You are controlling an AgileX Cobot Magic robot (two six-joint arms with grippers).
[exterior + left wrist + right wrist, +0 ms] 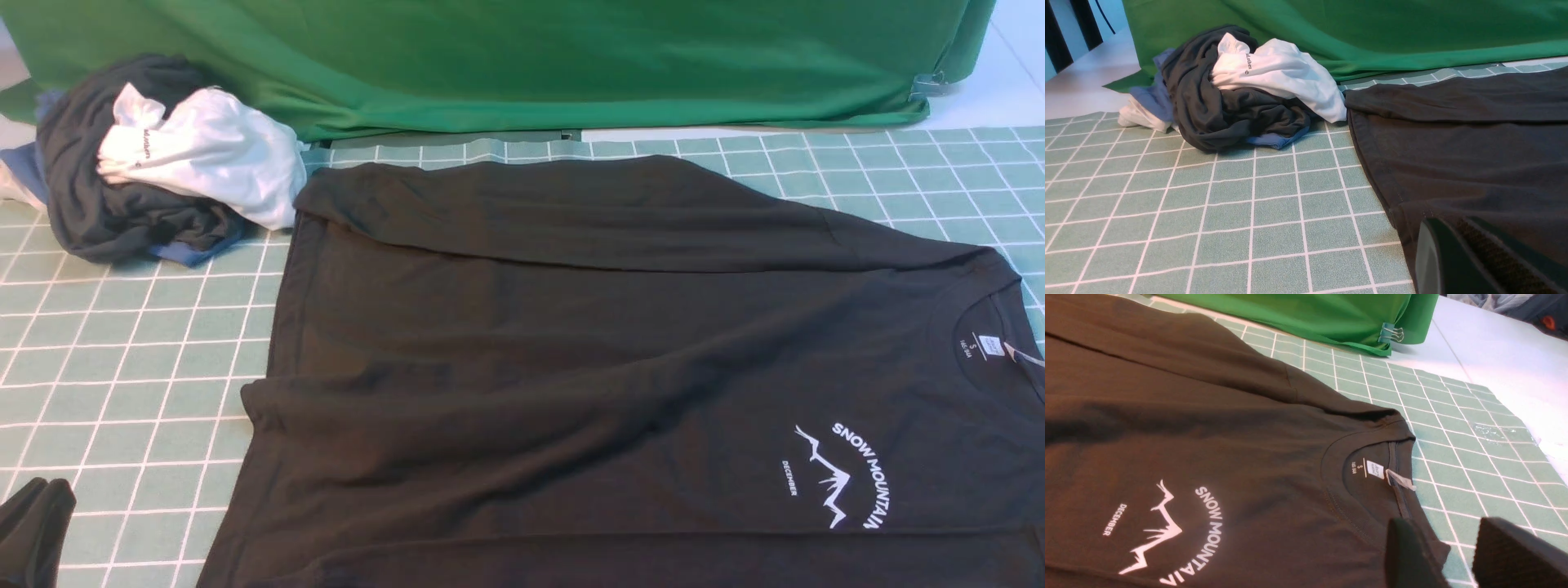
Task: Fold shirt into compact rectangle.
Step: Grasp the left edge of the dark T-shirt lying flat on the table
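On green gridded cloth, seemingly tabletop

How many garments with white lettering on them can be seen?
1: the black shirt spread across the table. Others may be hidden in the heap at the far left.

- Front view, lower left: bare green gridded cloth, room to pass.
- Upper left: heaped clothes block.
- Top: green drape bars the far side.
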